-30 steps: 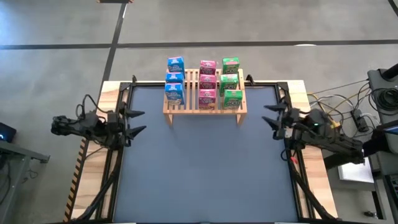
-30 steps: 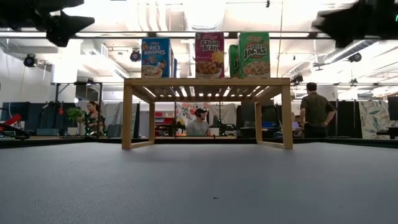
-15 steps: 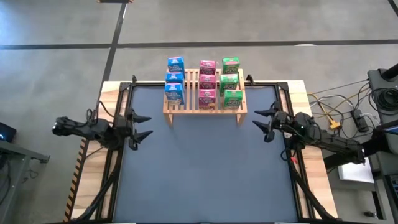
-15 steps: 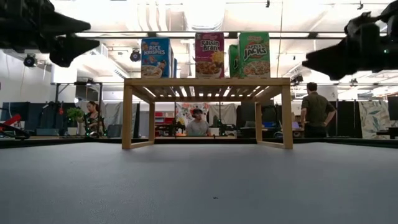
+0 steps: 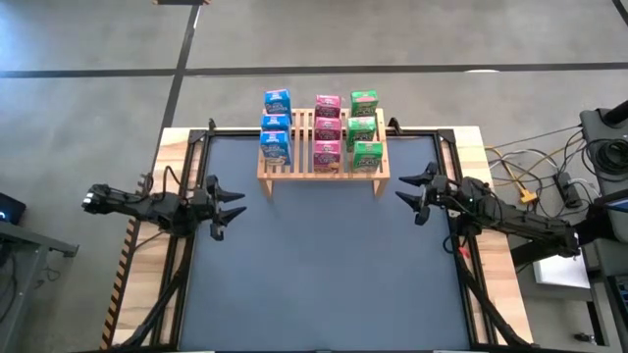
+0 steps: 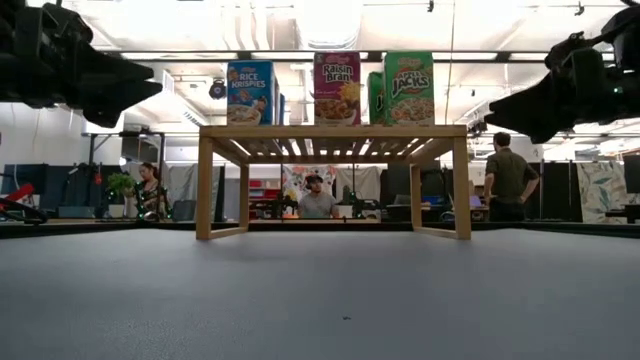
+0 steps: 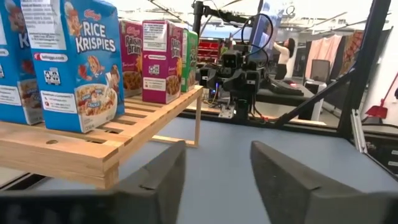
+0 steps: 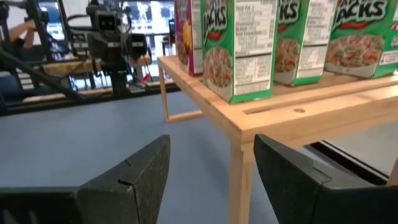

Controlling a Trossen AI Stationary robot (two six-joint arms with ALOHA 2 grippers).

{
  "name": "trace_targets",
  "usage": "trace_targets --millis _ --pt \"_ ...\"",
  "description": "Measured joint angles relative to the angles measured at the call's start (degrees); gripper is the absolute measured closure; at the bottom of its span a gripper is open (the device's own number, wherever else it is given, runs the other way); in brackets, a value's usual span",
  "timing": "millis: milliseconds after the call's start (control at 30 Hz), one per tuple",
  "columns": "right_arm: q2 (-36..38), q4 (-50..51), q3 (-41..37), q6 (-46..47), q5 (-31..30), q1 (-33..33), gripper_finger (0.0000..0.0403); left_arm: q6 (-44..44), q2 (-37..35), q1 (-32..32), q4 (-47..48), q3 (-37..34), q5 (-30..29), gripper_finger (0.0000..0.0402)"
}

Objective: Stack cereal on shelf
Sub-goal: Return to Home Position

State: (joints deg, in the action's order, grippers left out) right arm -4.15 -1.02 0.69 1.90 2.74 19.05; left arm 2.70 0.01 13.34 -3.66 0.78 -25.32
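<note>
We see nine cereal boxes (image 5: 327,127) standing in three colour rows on the shelf (image 5: 302,157). Our left gripper (image 5: 234,204) and right gripper (image 5: 406,192) hover either side, jaws spread, holding nothing.

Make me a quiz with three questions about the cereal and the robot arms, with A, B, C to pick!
1. Where do the cereal boxes stand?
A. on the grey tabletop
B. on the wooden shelf
C. in the jaws

2. How many green boxes are there?
A. one
B. five
C. three

3. The jaws of the right arm are:
A. open and empty
B. shut on a blue box
C. shut on a pink box

Answers: B, every box stands on the slats; C, three green ones line the shelf's right end; A, the right wrist view shows a wide empty gap between them.
</note>
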Motion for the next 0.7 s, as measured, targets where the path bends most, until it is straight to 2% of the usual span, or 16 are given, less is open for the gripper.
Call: trace_targets --millis 300,433,567,700 --pt "-0.8 -0.1 0.0 -0.8 0.0 0.0 0.0208 -2.6 0.2 0.0 0.0 -0.1 0.9 0.0388" --pt "-0.6 -0.7 0.0 -2.5 0.2 0.0 0.0242 -3.8 0.2 0.0 0.1 -0.1 1.9 0.0389" --pt "0.6 -1.0 0.0 -3.0 0.4 0.0 0.0290 -5.1 0.8 0.0 0.4 -0.1 4.9 0.0399" --pt "1.5 -1.0 -0.1 -4.0 2.1 0.0 0.0339 -4.7 1.4 0.0 0.4 -0.1 5.3 0.0400"
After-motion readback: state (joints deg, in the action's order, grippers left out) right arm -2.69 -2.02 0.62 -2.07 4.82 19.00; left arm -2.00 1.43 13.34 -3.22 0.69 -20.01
